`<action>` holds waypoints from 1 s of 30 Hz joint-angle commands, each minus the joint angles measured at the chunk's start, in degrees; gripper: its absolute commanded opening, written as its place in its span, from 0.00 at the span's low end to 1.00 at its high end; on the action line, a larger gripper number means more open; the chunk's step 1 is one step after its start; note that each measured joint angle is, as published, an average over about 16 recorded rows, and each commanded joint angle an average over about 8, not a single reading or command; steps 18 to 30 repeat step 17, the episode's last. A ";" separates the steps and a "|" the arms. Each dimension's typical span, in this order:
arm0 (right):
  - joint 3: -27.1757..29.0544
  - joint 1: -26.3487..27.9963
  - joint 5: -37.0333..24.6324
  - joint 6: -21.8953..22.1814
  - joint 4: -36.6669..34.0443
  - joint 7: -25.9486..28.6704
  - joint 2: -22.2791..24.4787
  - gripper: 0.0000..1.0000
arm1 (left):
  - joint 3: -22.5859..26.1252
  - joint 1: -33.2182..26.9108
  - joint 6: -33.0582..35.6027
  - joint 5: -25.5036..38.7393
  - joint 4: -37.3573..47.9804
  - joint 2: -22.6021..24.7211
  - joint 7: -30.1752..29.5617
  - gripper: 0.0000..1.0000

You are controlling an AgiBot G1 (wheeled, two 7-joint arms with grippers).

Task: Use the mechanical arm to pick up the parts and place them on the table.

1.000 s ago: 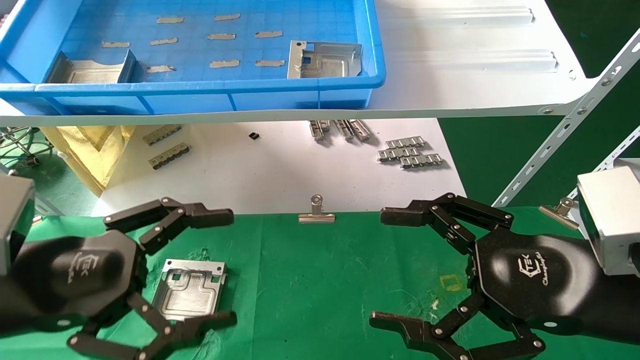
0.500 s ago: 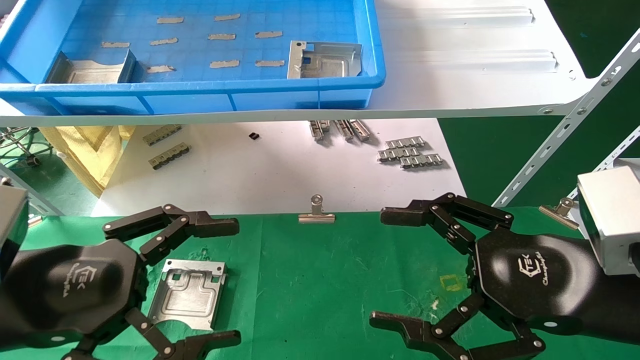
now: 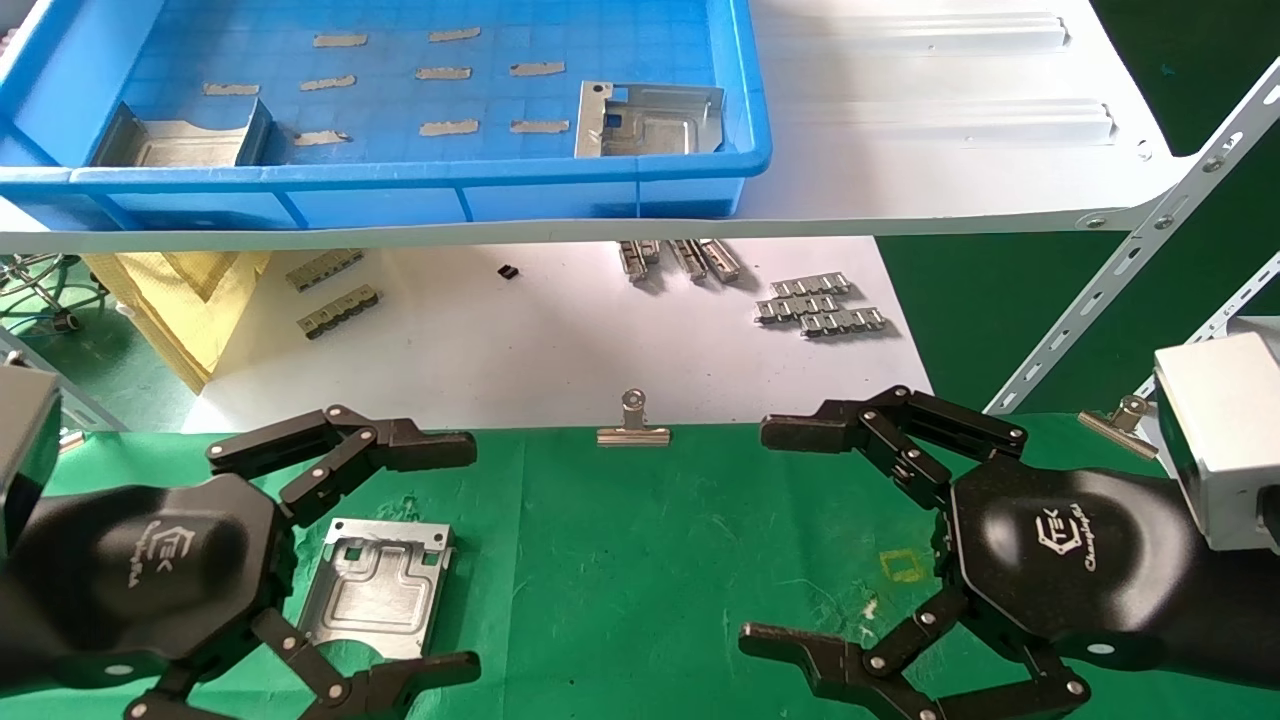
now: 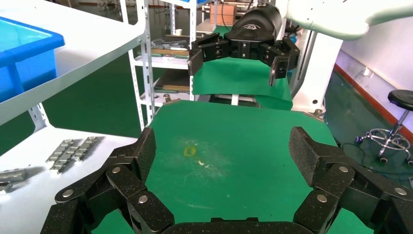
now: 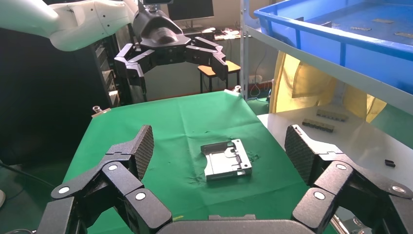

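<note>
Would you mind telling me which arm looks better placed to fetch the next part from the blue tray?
Probably the right. The right gripper hangs open over bare green table, nearer the tray's right-hand part. The left gripper, also open, is held high above the part already set down.

We're on a factory-style workshop floor: white slotted-steel shelving (image 4: pixel 141 53) carries a blue parts bin (image 3: pixel 400 180), stamped metal strips (image 3: pixel 820 305) lie on a white sheet, green cloth is clipped over the bench (image 3: pixel 700 560), and a rolling stool (image 4: pixel 397 124) stands on painted green flooring.
</note>
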 commanded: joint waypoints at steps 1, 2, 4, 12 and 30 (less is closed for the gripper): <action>0.00 0.00 0.00 0.00 0.00 0.00 0.00 1.00 | 0.05 -0.03 0.01 -0.02 0.08 0.01 0.03 1.00; 0.00 0.00 0.00 0.00 0.00 0.00 0.00 1.00 | 0.06 -0.04 0.01 -0.03 0.11 0.01 0.04 1.00; 0.00 0.00 0.00 0.00 0.00 0.00 0.00 1.00 | 0.09 -0.06 0.02 -0.04 0.17 0.02 0.06 1.00; 0.00 0.00 0.00 0.00 0.00 0.00 0.00 1.00 | 0.15 -0.10 0.05 -0.09 0.31 0.05 0.11 1.00; 0.00 0.00 0.00 0.00 0.00 0.00 0.00 1.00 | 0.17 -0.11 0.06 -0.10 0.34 0.06 0.13 1.00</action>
